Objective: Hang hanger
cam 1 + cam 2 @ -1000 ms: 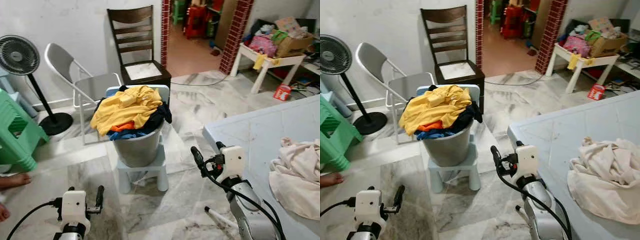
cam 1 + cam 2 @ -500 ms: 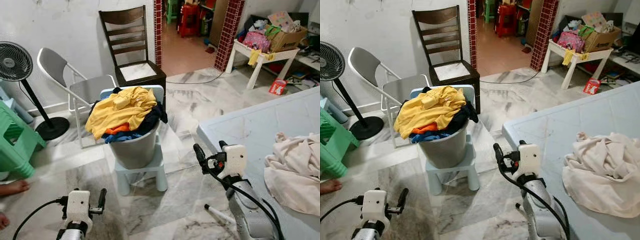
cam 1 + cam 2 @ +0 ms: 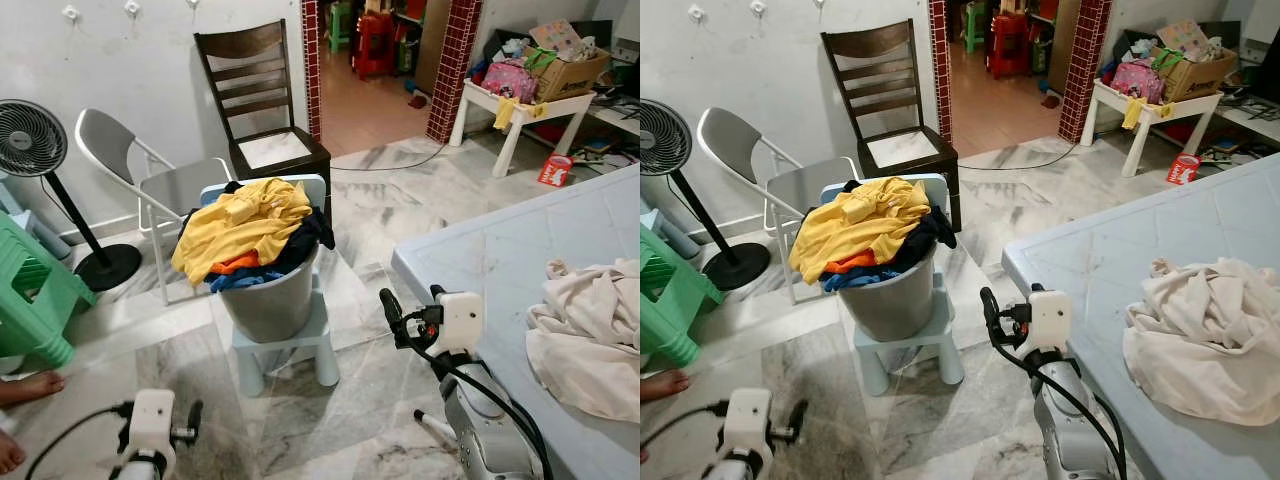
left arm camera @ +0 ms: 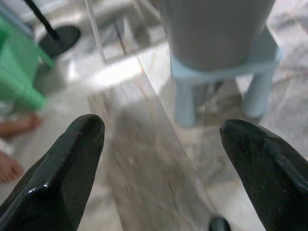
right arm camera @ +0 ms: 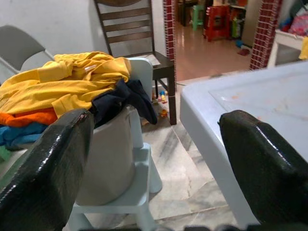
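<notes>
A grey bucket heaped with clothes, a yellow garment on top, stands on a pale blue stool ahead of me. My left gripper hangs low over the marble floor, short of the stool and to its left, fingers wide apart with nothing between them. My right gripper is raised beside the corner of the light blue table, right of the bucket, open and empty. A crumpled cream cloth lies on the table to the right.
Behind the bucket stand a dark wooden chair and a grey folding chair. A fan and a green stool are at left, with a person's foot near them. A cluttered white table sits at the back right.
The head camera has shifted a little, so the scene sits differently. My left gripper has sunk lower in the view. The right gripper holds about the same place.
</notes>
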{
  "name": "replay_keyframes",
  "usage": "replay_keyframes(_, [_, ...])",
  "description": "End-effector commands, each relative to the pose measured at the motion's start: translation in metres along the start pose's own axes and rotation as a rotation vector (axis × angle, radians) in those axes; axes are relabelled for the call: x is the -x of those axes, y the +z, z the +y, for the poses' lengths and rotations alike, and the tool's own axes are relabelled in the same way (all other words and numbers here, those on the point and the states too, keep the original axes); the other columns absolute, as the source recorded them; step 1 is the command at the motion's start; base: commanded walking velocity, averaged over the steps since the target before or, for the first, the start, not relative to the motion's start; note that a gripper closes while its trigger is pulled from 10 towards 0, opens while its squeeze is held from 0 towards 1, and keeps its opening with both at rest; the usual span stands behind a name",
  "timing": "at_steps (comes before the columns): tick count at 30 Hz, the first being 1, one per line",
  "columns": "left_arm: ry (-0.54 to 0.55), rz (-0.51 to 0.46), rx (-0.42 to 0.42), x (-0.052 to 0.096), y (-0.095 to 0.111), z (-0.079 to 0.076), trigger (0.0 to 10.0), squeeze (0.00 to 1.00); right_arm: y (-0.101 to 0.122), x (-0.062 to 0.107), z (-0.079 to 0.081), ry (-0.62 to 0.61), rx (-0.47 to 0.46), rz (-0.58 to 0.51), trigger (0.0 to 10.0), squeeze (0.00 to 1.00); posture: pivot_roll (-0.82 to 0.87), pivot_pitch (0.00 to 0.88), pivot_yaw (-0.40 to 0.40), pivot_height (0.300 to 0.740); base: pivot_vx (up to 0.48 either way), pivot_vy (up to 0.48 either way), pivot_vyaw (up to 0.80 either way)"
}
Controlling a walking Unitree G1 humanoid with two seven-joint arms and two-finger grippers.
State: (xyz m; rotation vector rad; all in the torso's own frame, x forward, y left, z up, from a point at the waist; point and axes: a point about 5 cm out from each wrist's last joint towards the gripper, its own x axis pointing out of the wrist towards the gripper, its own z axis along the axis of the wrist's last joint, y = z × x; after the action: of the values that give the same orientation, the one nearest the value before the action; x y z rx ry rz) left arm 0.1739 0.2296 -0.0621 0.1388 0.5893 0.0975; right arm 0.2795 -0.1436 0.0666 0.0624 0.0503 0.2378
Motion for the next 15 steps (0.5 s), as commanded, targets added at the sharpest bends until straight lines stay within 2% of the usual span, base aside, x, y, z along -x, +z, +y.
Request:
replay_keyframes(1, [0.026,0.032,0.009,0.003,-0.007,-0.001,10.0,0.0,0.003,-0.005,0.002,0.031,0.014,-0.004,10.0,0.0,0.13,0.0,-0.011,0.74,0.0,0.0,0.0])
replay_keyframes(5, [0.047,0.071,0.044,0.008,-0.018,-0.005,10.0,0.0,0.007,-0.009,0.003,0.075,0.038,-0.001,10.0,0.0,0.13,0.0,-0.048,0.74,0.0,0.0,0.0])
replay_keyframes(9, [0.064,0.052,0.073,0.006,-0.014,-0.005,10.0,0.0,0.01,-0.013,0.005,0.117,0.059,0.004,10.0,0.0,0.13,0.0,-0.084,0.74,0.0,0.0,0.0])
replay_keyframes(10, [0.067,-0.072,0.068,0.003,0.003,-0.009,10.0,0.0,0.011,-0.014,0.005,0.133,0.052,0.004,10.0,0.0,0.13,0.0,-0.089,0.74,0.0,0.0,0.0])
replay_keyframes(11, [0.073,-0.337,0.064,0.008,0.049,-0.017,10.0,0.0,0.016,-0.016,0.009,0.163,-0.01,-0.006,10.0,0.0,0.13,0.0,-0.094,0.74,0.0,0.0,0.0])
replay_keyframes(12, [0.079,-0.416,0.068,0.015,0.067,-0.02,10.0,0.0,0.021,-0.018,0.012,0.177,-0.062,-0.019,10.0,0.0,0.13,0.0,-0.094,0.74,0.0,0.0,0.0])
replay_keyframes(13, [0.084,-0.445,0.071,0.019,0.076,-0.02,10.0,0.0,0.025,-0.018,0.013,0.186,-0.096,-0.028,10.0,0.0,0.13,0.0,-0.094,0.74,0.0,0.0,0.0])
replay_keyframes(15, [0.091,-0.467,0.065,0.022,0.083,-0.02,10.0,0.0,0.036,-0.018,0.019,0.243,-0.131,-0.06,10.0,0.0,0.13,0.0,-0.095,0.74,0.0,0.0,0.0])
